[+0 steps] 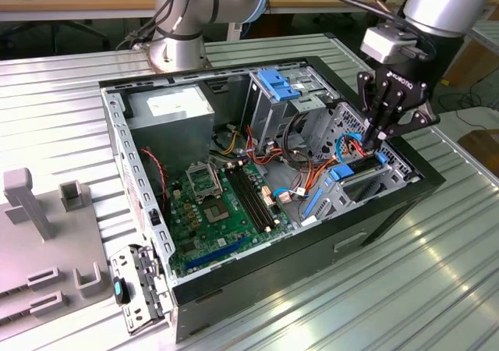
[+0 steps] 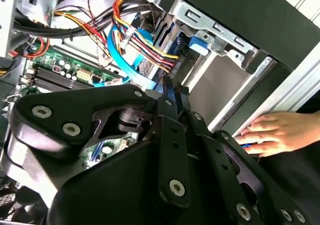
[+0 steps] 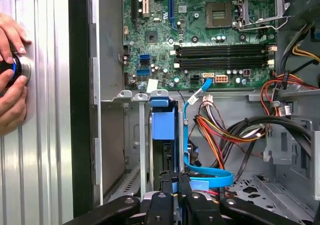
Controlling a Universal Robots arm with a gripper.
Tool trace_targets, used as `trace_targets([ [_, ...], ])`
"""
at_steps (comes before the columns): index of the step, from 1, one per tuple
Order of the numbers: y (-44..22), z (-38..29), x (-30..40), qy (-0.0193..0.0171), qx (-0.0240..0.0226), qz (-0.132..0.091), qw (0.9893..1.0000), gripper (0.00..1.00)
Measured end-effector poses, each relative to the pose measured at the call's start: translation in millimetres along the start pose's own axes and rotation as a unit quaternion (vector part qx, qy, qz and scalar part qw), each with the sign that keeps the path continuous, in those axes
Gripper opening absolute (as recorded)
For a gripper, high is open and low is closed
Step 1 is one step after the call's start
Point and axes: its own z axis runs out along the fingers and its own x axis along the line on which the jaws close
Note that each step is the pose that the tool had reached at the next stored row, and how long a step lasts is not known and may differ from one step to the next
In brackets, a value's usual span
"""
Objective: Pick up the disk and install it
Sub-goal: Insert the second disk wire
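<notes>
The disk (image 3: 164, 127) stands on edge in a drive bay of the open computer case (image 1: 374, 210), its blue carrier showing at the end. In the exterior view the disk (image 1: 360, 168) lies in the bay near the case's right wall. My gripper (image 3: 175, 177) sits at the disk's outer end, its fingers (image 3: 167, 181) drawn close together with a strip of blue carrier between them. The same narrow finger pair (image 2: 172, 97) points down into the bay, and in the exterior view the gripper (image 1: 373, 142) hangs straight over it.
Coloured cables (image 3: 225, 130) and a blue flat cable (image 3: 205, 174) crowd the space beside the bay. The motherboard (image 1: 214, 203), a grey power-supply box (image 1: 168, 109) and a blue bracket (image 1: 277, 82) fill the case. A person's hand (image 3: 11, 70) rests on a button outside the case.
</notes>
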Motion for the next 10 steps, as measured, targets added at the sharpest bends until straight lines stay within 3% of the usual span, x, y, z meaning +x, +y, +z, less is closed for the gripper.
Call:
trace_targets([
  [5,3.5,8.2,3.3,-0.0014,0.0,0.0,1.0,0.16],
  [7,3.5,8.8,4.0,-0.0082,0.0004,0.0,1.0,0.16],
  [8,3.5,9.2,4.5,-0.017,0.0006,0.0,0.9999,0.16],
  [9,3.5,9.5,5.9,-0.0196,0.0006,0.0,0.9998,0.16],
  [10,3.5,10.1,6.6,-0.0198,0.0011,0.0,0.9998,0.16],
])
